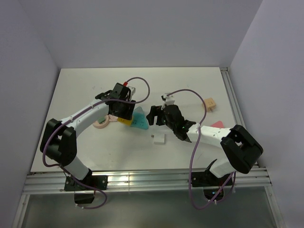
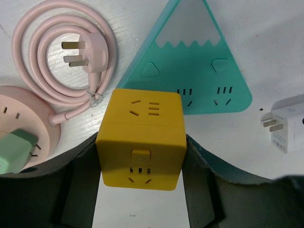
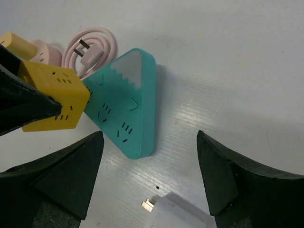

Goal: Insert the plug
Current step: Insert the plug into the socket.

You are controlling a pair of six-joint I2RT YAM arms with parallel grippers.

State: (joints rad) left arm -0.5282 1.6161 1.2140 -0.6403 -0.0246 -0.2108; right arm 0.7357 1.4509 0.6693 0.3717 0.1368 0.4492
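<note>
From above, the left gripper (image 1: 122, 112) is clamped on a yellow cube socket (image 1: 126, 120) mid-table, a teal triangular socket block (image 1: 139, 121) just right of it and a pink round socket (image 1: 101, 124) just left; the right gripper (image 1: 153, 117) hangs spread wide and empty right of the teal block, a white block (image 1: 158, 138) lying nearer; at the left wrist, the cube sits squarely between both fingers (image 2: 80, 190), and the plug (image 2: 13, 151) rests at the left against the pink round socket, prongs out of sight, though whether it is seated there I cannot tell; a coiled pink cable (image 2: 57, 52) lies beyond; at the right wrist, the parted jaws frame the teal block, the white block's prongs at the near edge; the plug seems out of either grip, so the free right arm would likely have to reach past the cube for it, pinch its flat sides, match its prongs to a three-slot face, and press straight in while the cube is braced; the similar white block is the thing to avoid.
</note>
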